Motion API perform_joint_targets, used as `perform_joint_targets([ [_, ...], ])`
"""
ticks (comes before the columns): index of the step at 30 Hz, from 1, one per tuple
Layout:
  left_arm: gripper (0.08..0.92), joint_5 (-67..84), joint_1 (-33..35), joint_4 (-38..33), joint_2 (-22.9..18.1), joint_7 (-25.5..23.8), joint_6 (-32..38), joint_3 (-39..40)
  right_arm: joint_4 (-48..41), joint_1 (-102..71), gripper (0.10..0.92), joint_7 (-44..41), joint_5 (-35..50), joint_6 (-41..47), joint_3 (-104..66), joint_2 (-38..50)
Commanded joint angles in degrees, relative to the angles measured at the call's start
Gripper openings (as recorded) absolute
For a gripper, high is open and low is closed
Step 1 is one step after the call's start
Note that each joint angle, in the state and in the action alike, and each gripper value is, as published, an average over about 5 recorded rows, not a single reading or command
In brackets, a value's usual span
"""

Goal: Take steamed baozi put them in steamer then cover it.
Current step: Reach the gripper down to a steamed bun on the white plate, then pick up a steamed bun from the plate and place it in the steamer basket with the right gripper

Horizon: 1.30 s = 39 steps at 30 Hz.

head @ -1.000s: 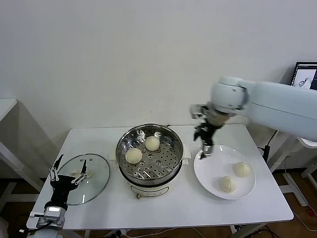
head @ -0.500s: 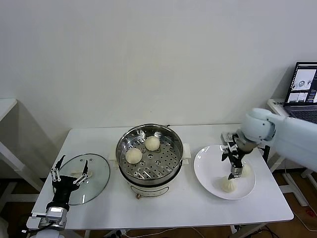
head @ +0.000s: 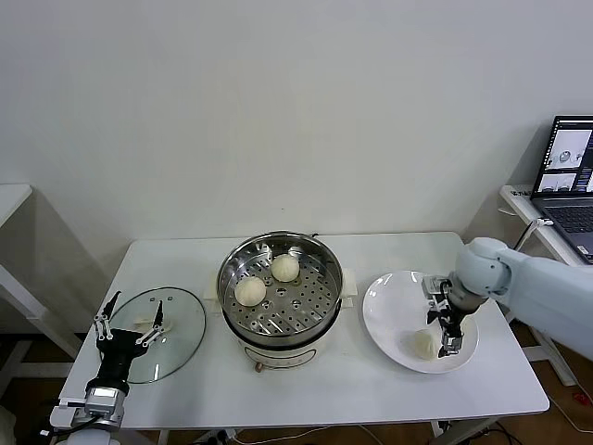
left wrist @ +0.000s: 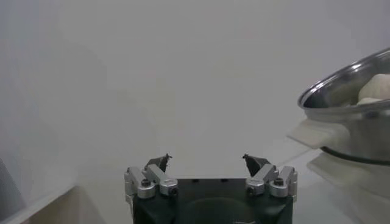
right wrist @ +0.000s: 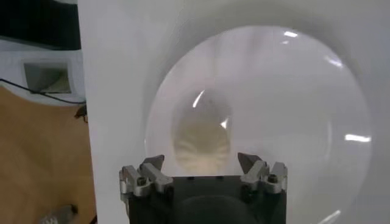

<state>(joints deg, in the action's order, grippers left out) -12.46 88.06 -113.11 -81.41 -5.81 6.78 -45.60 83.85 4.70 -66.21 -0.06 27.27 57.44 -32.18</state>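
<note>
The steamer (head: 315,306) stands mid-table with two steamed baozi (head: 250,290) (head: 284,268) on its perforated tray. My right gripper (head: 449,341) is open and low over the white plate (head: 389,311), right beside a baozi (head: 422,345) that lies there. In the right wrist view a pleated baozi (right wrist: 202,141) lies on the plate (right wrist: 292,91) just ahead of the right gripper (right wrist: 202,161), untouched. The glass cover (head: 171,329) lies flat at the table's left. My left gripper (head: 130,324) waits open at the cover's near edge. The left wrist view shows the left gripper (left wrist: 210,161) empty and the steamer (left wrist: 353,115) farther off.
A laptop (head: 567,158) sits on a side desk at the far right. The white table's front edge (head: 306,419) runs close below the steamer and plate. A white wall stands behind the table.
My right arm has swung from beside the steamer out to the right and down onto the plate, staying open. The left arm has not moved.
</note>
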Motion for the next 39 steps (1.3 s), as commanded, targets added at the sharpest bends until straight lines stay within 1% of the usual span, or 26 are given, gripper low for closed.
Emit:
perform_joint_targets([
  [1, 0.823, -0.3, 0.0, 0.4, 0.1, 0.0, 0.3, -0.2, -3.0, -6.1, 0.823, 0.8, -2.8, -0.9, -4.5, -1.2],
  [18, 0.823, -0.8, 0.0, 0.6, 0.0, 0.0, 0.4, 0.2, -3.9, -5.9, 0.82, 1.4, -2.7, -0.9, -4.6, -2.8],
  [21, 0.823, -0.8, -0.2, 0.8, 0.0, 0.0, 0.4, 0.1, -4.0, -6.0, 0.786, 1.4, -2.8, -0.9, -4.6, -3.0],
  [26, 0.823, -0.7, -0.4, 0.9, 0.0, 0.0, 0.4, 0.2, -4.1, -5.9, 0.67, 1.4, -2.8, -0.9, -4.6, -3.1],
  [28, 0.823, -0.7, -0.5, 1.0, -0.1, 0.0, 0.4, 0.3, -4.1, -5.9, 0.639, 1.4, -2.8, -0.9, -4.6, -3.1],
  [34, 0.823, -0.8, -0.6, 0.9, 0.0, 0.0, 0.2, 0.4, -3.6, -5.1, 0.625, 1.3, -1.8, -1.0, -5.1, -2.5],
  [39, 0.823, -0.8, -0.6, 0.6, 0.2, 0.0, 0.0, 0.5, -2.0, 2.1, 0.62, 0.8, 2.9, -0.9, -4.5, -1.0],
])
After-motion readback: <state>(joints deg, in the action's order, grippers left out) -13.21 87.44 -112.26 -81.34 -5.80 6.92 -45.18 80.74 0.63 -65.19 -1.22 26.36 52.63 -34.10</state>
